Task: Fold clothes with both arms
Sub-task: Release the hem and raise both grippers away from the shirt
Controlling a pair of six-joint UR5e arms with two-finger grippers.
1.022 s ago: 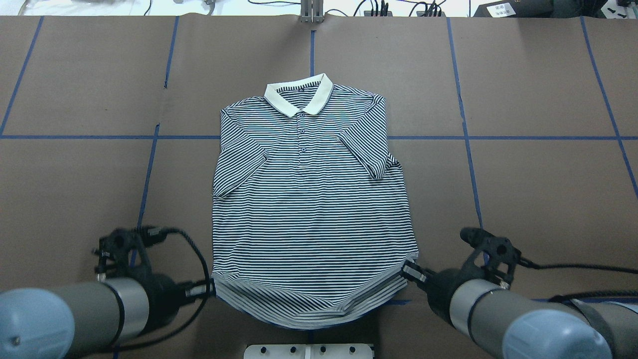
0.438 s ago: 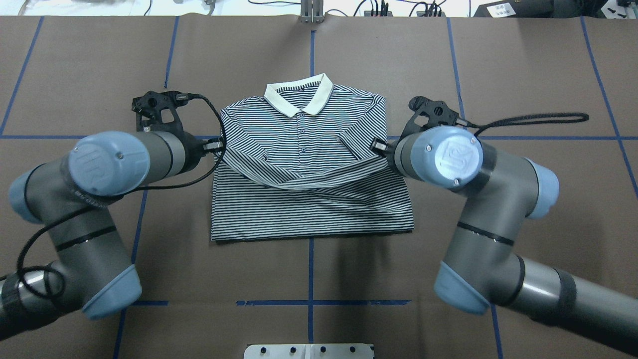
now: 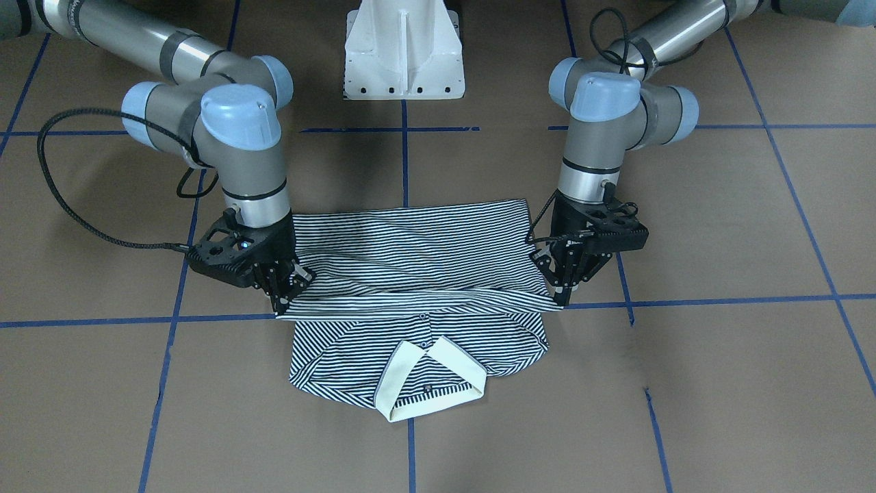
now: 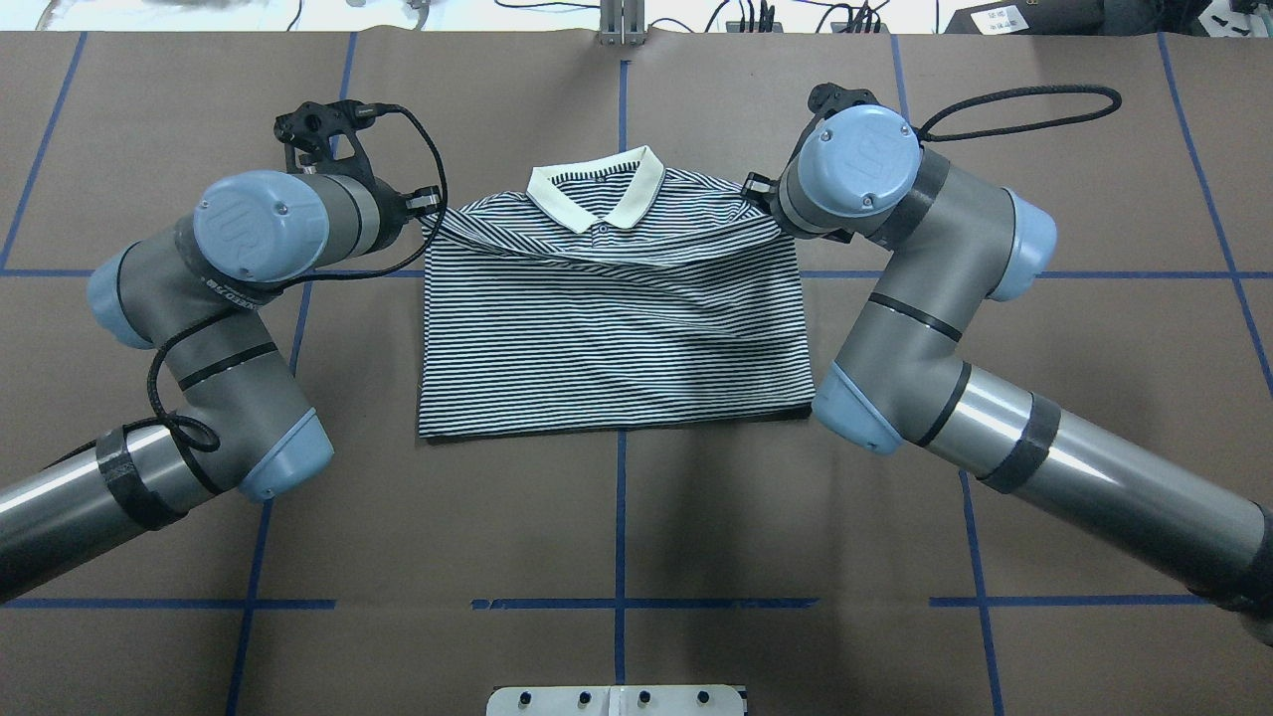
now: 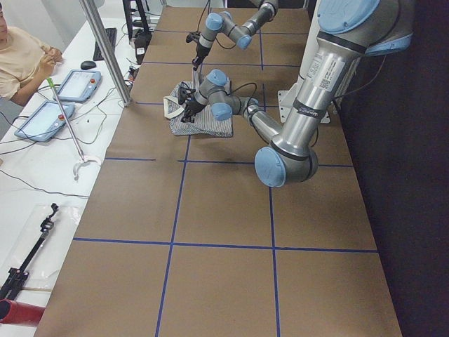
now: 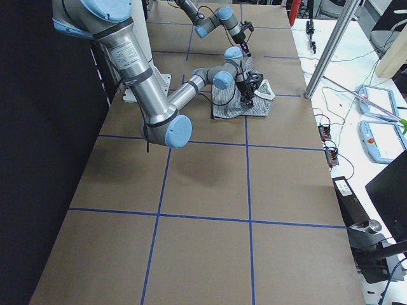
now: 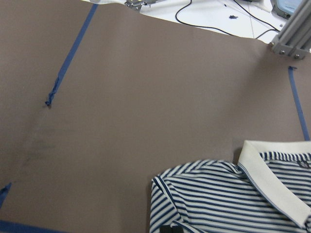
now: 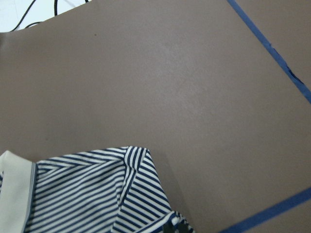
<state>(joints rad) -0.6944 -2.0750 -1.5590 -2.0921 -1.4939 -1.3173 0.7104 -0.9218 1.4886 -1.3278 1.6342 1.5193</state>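
Overhead exterior view: shows the striped polo shirt (image 4: 612, 338) in the middle of the brown worktop (image 4: 636, 527), being folded in half. Shows the bottom edge pulled up over the chest, stopping just short of the cream collar (image 4: 597, 189). Shows the left arm (image 4: 229, 298) and the right arm (image 4: 915, 288) bent over the two top corners, covering nearly all of what grips the cloth.

Exterior front-facing view: fills that gap. Shows the left tool (image 3: 562, 293) on this view's right, pointing down and pinching one corner of the pulled-up edge. Shows the right tool (image 3: 282, 300) on the other side, closed tight on the other corner the same way. Shows the edge stretched in a line between them, with small buttons and the collar peeking out in front. Shows the white base (image 3: 404, 48) too, between the arms.

Left wrist-mounted view: catches only one shirt shoulder, a bit of collar, bare worktop and a blue tape line (image 7: 73, 58). Right wrist-mounted view: much the same, with the other shoulder.

Side views: too far and small to tell the grip. Exterior left alone shows a person (image 5: 17, 60) sitting at a white desk (image 5: 42, 161).
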